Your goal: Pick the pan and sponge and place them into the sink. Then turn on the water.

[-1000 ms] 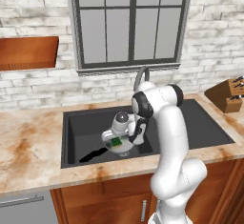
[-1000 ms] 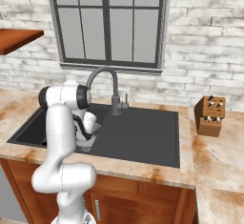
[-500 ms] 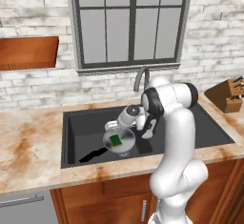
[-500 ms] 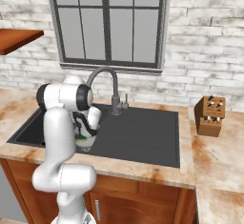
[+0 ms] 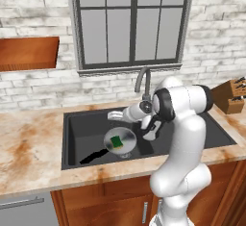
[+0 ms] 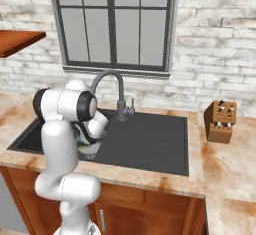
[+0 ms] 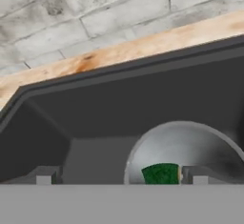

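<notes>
The gripper [image 7: 121,175] stands with its jaws spread wide and nothing between them; in the hand view its two grey fingertips [image 7: 44,175] rise far apart along the bottom of the frame, one at lower left and one right of centre. Just beside the right-hand tip lies the sponge [image 7: 161,174], green face up, resting inside the pan [image 7: 190,144], whose shiny round bowl curves across the lower right of that view. Around the pan spreads the dark basin of the sink [image 7: 95,118], with its back wall running across the middle of the frame, the orange marbled counter [image 7: 119,49] above it and the pale brick wall [image 7: 95,8] at the top.

In the left base view the gripper [image 5: 115,116] hangs at mid-frame, above and apart from the pan [image 5: 126,143], which sits on the basin floor a little left of centre with the sponge [image 5: 115,142] on it and its black handle [image 5: 93,156] pointing toward the lower left. The sink [image 5: 74,138] fills the middle band of the frame, and the curved grey faucet [image 5: 141,81] stands behind it under the window [image 5: 132,23]. A wooden knife block [image 5: 230,95] sits at the right edge, and wooden shelves [image 5: 29,52] at the upper left
</notes>
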Robot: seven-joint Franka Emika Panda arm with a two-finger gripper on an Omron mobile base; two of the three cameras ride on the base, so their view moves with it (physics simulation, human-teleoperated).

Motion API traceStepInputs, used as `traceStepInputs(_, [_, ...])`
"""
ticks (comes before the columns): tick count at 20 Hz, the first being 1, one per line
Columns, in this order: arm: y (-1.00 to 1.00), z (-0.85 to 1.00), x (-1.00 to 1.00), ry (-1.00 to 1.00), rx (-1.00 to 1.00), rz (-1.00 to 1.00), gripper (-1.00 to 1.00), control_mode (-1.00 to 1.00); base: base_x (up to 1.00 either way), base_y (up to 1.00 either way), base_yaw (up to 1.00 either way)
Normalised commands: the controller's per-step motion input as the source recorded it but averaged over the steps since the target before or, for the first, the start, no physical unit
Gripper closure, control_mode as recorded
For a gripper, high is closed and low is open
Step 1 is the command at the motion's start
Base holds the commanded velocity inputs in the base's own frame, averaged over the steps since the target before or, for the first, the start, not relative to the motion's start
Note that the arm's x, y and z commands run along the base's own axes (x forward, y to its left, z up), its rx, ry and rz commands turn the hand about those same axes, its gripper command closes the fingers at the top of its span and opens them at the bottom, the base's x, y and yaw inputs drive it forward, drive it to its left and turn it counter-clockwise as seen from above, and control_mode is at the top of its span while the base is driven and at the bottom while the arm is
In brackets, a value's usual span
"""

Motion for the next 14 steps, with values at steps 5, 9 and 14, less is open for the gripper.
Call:
traceStepInputs(5, [0.62, 0.99, -0.26, 0.03, 0.0, -0.13, -1.0, -1.0, 0.0, 0.0, 0.0])
traceStepInputs(9, [0.39, 0.85, -0.17, 0.04, -0.14, -0.14, -1.0, -1.0, 0.0, 0.0, 0.0])
traceStepInputs(14, [0.08, 0.66, -0.21, 0.02, -0.27, -0.07, -1.0, -1.0, 0.0, 0.0, 0.0])
